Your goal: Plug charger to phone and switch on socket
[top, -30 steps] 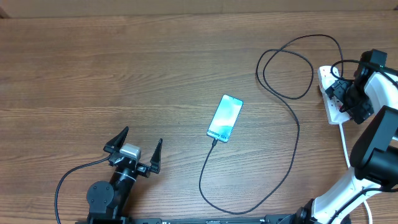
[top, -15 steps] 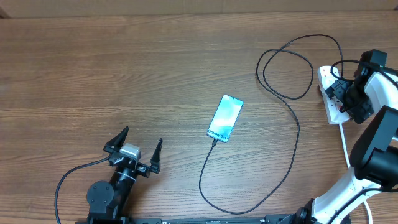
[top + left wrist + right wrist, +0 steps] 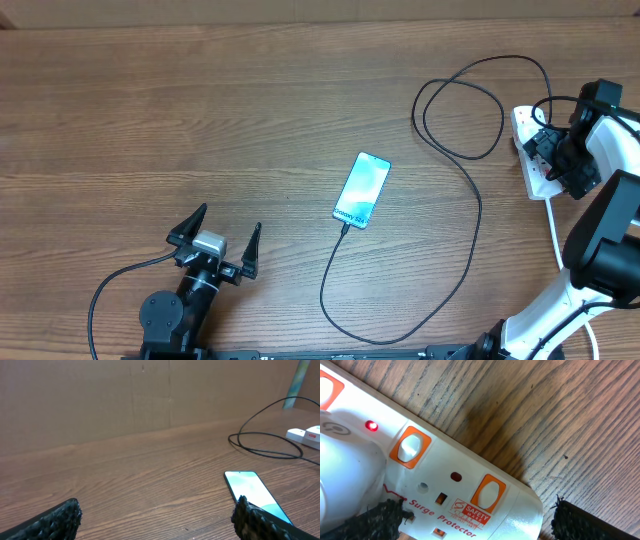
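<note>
Right wrist view: right gripper (image 3: 480,520) has its jaws spread wide, gripping nothing, close over the socket (image 3: 445,485). On the strip face there are three orange-framed rocker switches (image 3: 410,446) and one red lamp (image 3: 371,425), which is lit. A white rounded body (image 3: 345,470) sits on the strip at frame left, too blurred to identify.

Left wrist view: left gripper (image 3: 155,520) also has its jaws released and empty, well above the bench (image 3: 150,460). The phone (image 3: 250,487) is just ahead by the right finger.

Overhead: phone (image 3: 362,189) lies flat mid-bench with the screen lit, well apart from both arms. The charger (image 3: 480,210) cable tip meets the phone's lower end. The cable loops toward the front edge, then runs back up to the socket (image 3: 538,182) at the right edge. I can't tell how it seats there, since the right gripper (image 3: 548,150) covers it.

Compared with a second ago there is no change: arms, phone and cable are all in the same place.
</note>
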